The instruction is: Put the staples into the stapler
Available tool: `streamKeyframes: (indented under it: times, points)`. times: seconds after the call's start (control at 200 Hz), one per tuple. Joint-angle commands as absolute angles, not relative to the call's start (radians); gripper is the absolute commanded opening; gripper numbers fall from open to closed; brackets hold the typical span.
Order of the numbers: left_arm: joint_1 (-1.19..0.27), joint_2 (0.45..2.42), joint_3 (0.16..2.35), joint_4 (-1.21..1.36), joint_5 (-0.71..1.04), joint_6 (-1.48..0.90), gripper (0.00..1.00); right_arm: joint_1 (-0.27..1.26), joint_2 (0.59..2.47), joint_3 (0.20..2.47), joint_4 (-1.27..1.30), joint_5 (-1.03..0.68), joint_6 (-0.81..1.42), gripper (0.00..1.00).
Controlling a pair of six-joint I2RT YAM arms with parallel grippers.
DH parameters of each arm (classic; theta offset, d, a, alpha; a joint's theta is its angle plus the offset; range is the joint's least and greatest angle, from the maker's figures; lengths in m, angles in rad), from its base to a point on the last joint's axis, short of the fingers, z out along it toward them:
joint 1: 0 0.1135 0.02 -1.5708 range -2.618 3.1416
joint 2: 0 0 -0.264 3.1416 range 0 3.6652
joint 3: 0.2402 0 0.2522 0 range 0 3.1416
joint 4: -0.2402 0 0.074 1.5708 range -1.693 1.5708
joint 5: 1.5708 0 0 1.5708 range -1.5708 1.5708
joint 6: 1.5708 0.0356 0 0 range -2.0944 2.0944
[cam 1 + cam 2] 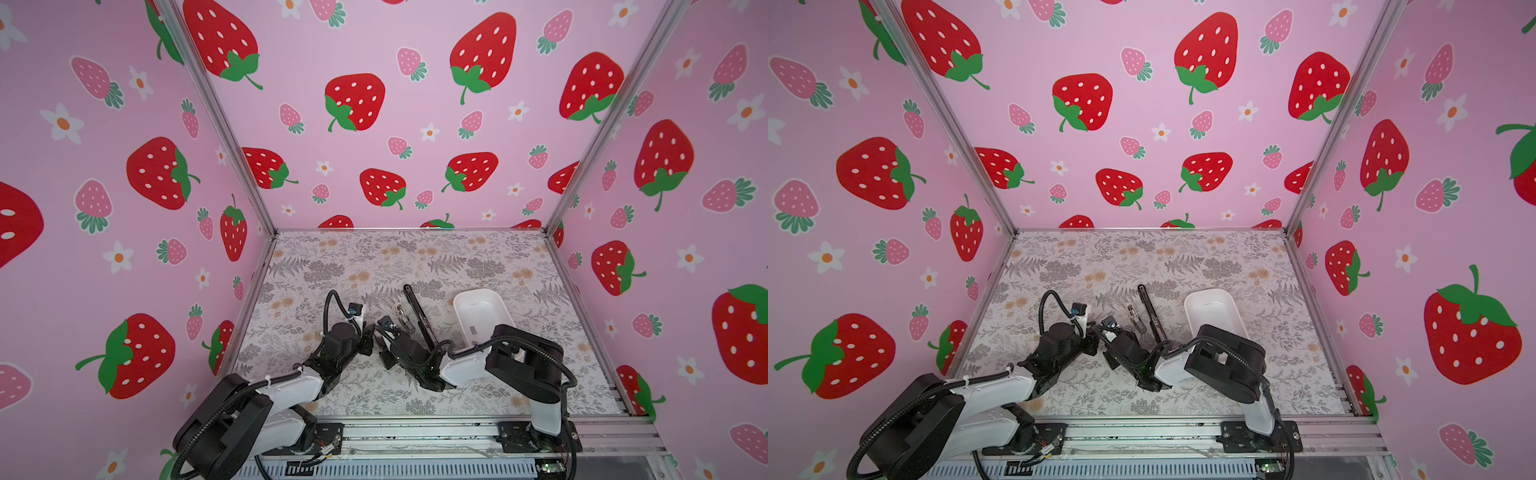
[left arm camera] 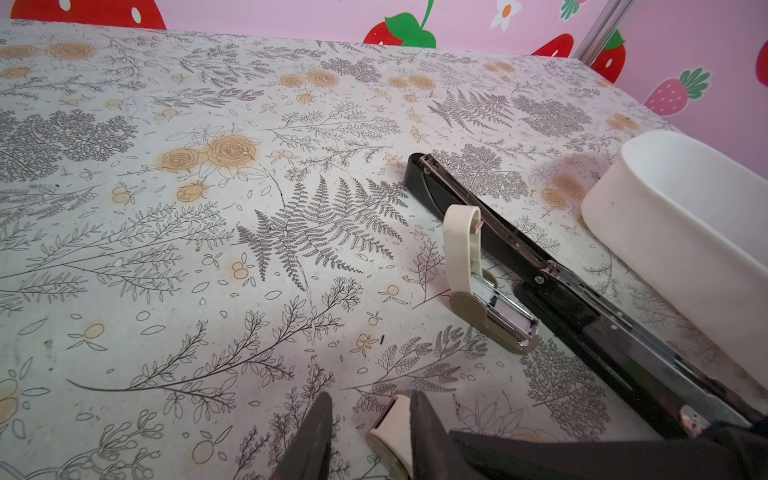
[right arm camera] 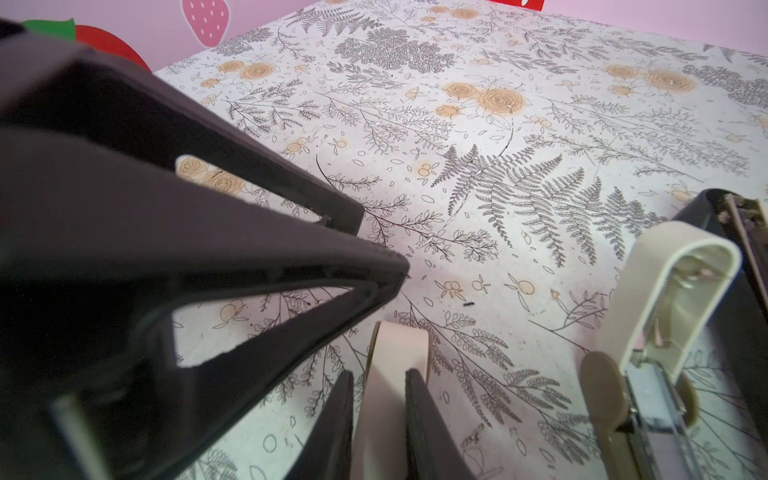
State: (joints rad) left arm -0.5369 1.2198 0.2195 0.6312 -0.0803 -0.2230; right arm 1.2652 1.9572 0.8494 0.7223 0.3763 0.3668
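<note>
While the cream stapler (image 3: 392, 353) is being gripped by the right jaws, with the left jaws open, its slipping during uneven prying is being risked

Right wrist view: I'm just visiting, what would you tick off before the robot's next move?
1. Right pincer shut on small cream stapler: ok.
2. Left pincer open: ok.
3. Staple strip in left pincer: not ok, none visible.
4. Held stapler opened for loading: cannot tell.
5. Grey piece in white tray is staples: cannot tell.
</note>
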Motion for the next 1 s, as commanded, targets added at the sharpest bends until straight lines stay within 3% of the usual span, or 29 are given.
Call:
streamKeyframes:
  times: [0.0, 0.99]
  points:
    - [-0.541, 1.229, 0.239, 0.654, -0.109, -0.233, 0.35, 1.270, 2.012, 0.837, 0.647, 0.388, 0.387, 0.24]
    - [-0.542, 1.256, 0.245, 0.667, -0.124, -0.244, 0.34, 1.272, 2.107, 0.789, 0.711, 0.395, 0.423, 0.24]
